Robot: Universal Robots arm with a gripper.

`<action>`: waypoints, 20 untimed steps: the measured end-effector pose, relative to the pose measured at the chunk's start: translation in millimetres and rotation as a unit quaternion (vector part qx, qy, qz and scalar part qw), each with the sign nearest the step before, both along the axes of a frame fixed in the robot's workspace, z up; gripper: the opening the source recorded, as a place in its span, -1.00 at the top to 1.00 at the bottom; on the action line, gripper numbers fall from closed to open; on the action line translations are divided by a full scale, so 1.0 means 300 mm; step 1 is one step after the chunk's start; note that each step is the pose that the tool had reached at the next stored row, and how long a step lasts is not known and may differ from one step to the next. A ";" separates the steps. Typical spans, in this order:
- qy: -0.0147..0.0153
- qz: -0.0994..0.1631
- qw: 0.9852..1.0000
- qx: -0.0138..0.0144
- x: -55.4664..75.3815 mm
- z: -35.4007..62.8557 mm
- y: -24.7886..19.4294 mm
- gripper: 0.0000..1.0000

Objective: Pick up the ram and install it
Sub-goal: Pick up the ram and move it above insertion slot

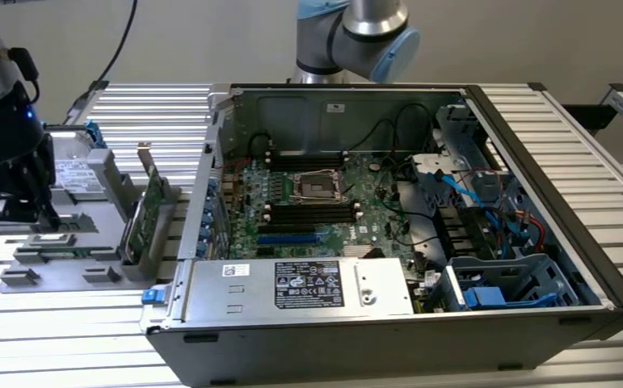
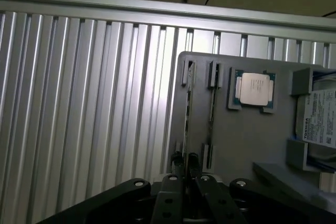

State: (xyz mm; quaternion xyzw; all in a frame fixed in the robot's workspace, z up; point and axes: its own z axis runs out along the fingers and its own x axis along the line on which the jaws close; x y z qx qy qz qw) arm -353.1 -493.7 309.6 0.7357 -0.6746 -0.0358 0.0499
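**A:** Where is the ram?

**B:** The ram point(image 2: 187, 108) hangs on edge in the gripper, above the grey parts tray point(image 2: 252, 145). The wrist view catches only its thin top edge, running away from the gripper.

**A:** And the gripper?

**B:** The gripper point(image 2: 186, 162) is raised above the tray, at the near end of that edge. Its jaws are drawn narrow, one on each side, pinching the stick, and the ram is clear of its slot.

**A:** What's next to its slot on the tray?

**B:** A second slot point(image 2: 211, 98) lies just beside the ram's. I cannot tell whether it holds another stick. Past that, a processor point(image 2: 254, 88) lies flat in a square recess, and beyond it is a Toshiba hard drive point(image 2: 321, 121) with blue rails.

**A:** How does it look from outside?

**B:** In the exterior view the gripper point(image 1: 14, 220) hangs over the tray's end at the exterior view's left. A green expansion card point(image 1: 149, 212) stands upright at the tray's other end, near the open computer case point(image 1: 581, 210). The tray and the case rest side by side on a slatted aluminium table point(image 1: 31, 339).

**A:** Inside the case?

**B:** The motherboard point(image 1: 300, 214) lies flat, with black memory slots point(image 1: 309, 212) beside the processor socket. A silver power supply point(image 1: 305, 284) sits along the near wall.
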 end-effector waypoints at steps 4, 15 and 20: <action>0.006 0.000 1.000 -0.001 0.019 0.029 0.002 0.73; 0.014 0.000 1.000 -0.001 0.086 0.072 0.024 0.73; 0.014 0.000 1.000 -0.001 0.119 0.092 0.047 0.73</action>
